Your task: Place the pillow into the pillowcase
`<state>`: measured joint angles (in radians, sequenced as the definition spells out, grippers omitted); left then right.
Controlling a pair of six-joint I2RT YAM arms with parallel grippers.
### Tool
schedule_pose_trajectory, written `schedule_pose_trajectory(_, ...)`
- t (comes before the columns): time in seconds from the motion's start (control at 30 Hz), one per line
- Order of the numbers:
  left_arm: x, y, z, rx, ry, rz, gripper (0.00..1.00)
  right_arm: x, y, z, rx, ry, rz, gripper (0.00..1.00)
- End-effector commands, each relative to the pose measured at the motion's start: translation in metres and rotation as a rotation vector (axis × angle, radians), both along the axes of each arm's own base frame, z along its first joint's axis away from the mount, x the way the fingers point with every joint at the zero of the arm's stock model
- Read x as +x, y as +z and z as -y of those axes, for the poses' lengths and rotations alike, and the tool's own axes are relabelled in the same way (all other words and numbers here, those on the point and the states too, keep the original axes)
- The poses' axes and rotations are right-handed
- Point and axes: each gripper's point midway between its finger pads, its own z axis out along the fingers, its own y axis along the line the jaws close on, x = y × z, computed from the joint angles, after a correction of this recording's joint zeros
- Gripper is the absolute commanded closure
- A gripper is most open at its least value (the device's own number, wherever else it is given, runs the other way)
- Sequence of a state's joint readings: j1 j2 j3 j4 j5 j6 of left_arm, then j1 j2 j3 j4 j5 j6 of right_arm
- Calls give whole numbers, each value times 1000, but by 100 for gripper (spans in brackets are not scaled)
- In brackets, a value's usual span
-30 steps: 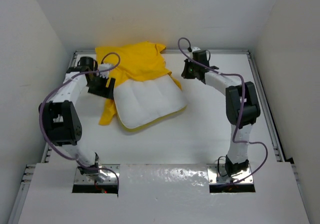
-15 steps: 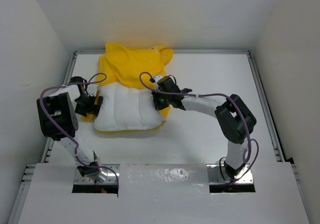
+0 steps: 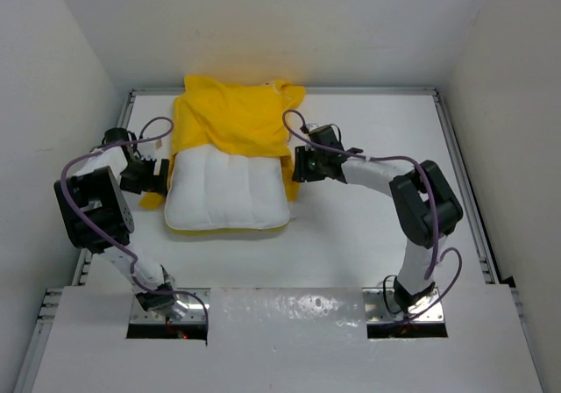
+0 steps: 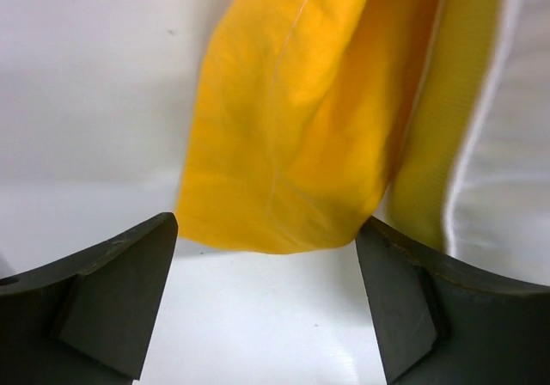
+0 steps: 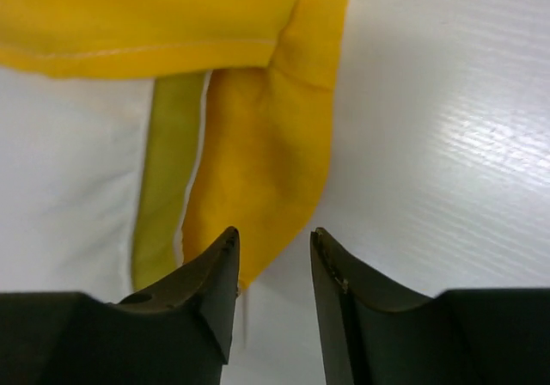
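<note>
Left wrist: pillowcase (image 4: 292,136) beyond parted fingers (image 4: 103,299)

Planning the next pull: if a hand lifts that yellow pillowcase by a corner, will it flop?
Probably floppy: the pillowcase lies rumpled, drooping in soft folds. Likely light, thin cloth, so it may bunch rather than slide over the plump pillow.

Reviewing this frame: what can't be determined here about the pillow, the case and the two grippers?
1. Far end of the pillow: top view, covered by the pillowcase; how far in is unknown.
2. Whether pillowcase fabric lies under the pillow: top view, the pillow hides it.
3. Whether the right gripper touches fabric: right wrist view, the yellow corner passes behind one finger.
</note>
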<state>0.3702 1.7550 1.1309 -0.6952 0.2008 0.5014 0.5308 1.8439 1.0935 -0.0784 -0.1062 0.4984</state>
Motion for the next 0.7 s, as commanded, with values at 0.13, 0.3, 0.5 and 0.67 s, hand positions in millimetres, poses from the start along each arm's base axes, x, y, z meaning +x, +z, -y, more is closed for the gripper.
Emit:
schedule_pose_trajectory(0.13, 17, -7, 0, -17, -9, 73, 14, 26, -34, -15, 12, -9, -50, 38)
schedule_pose_trajectory(0.3, 29, -27, 13, -87, -30, 57, 13, 24, -48, -26, 67, 9, -92, 41)
schedule_pose_trajectory(0.5, 14, -45, 42, -214, -88, 30, 66, -16, -53, -14, 93, 37, -139, 100)
schedule_pose_trajectory(0.67, -1, -19, 78, -400, -211, 48, 100, -41, 1, -40, 286, 214, -98, 100)
